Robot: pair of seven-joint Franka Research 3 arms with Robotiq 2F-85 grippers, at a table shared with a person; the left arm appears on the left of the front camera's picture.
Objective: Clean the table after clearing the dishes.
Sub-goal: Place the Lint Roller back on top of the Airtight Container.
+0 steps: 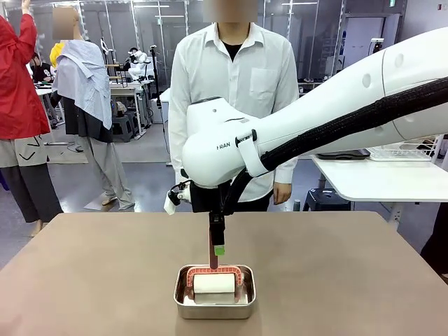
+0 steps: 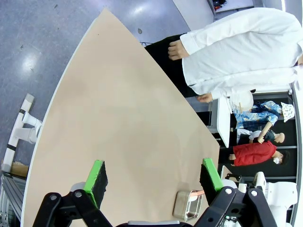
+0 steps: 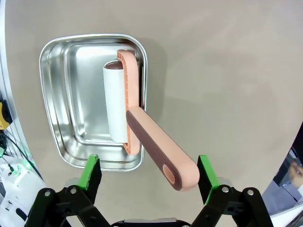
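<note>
Right claw (image 3: 147, 177): spread wide, green pads (image 3: 90, 170) well apart on either side of the roller handle; the pads don't grip it (clear gap only on the left in the right wrist view). In the front view the claw (image 1: 218, 245) hangs straight down over the pan.
Lint roller (image 3: 137, 127): white roll with a salmon-pink frame and ribbed handle; the roll lies inside the pan, the handle rises out of it toward the right claw, its free end between the spread fingers.
Steel pan (image 3: 57, 94): small, rectangular, rounded corners, sits on the table at the near middle (image 1: 183, 297).
Left claw (image 2: 154, 182): spread wide, nothing between its pads, raised above the table (the pan shows small past its fingers).
Table (image 1: 336, 280): brown-taupe top, bare around the pan.
Person (image 1: 234, 77): white shirt, stands at the far edge of the table, arms down, hands off the table.
</note>
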